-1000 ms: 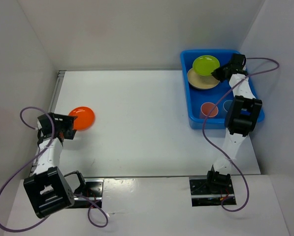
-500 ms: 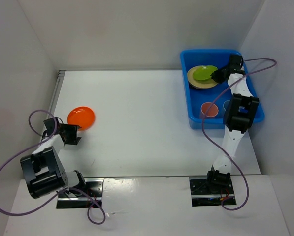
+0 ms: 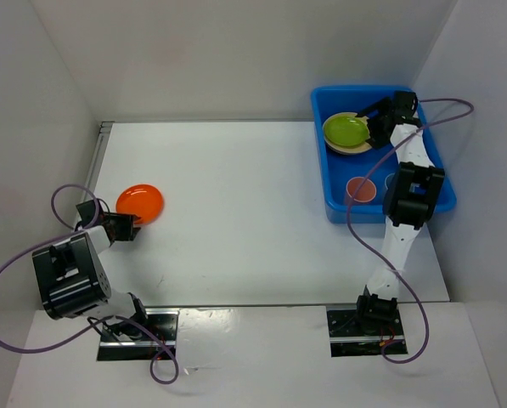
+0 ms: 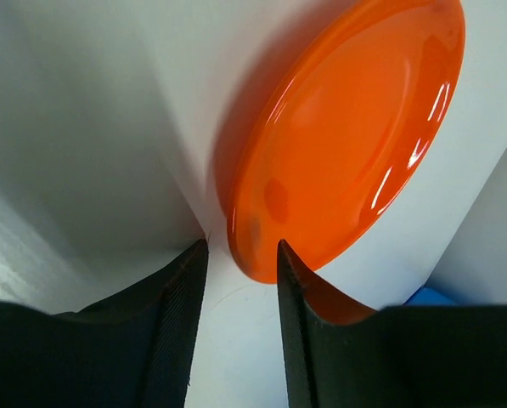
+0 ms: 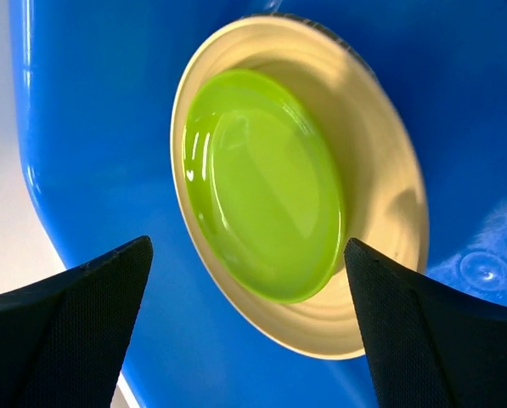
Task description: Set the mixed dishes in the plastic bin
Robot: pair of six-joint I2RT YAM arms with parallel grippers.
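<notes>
While the lime green plate lies on the beige plate in the plastic bin, right fingers wide apart above, orange plate well outside the bin, left fingers apart at that plate's rim.

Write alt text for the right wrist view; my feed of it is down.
A lime green plate sits nested in a beige plate inside the blue bin. The right gripper hangs over them, its dark fingers wide apart in the bottom corners, holding nothing.
</notes>
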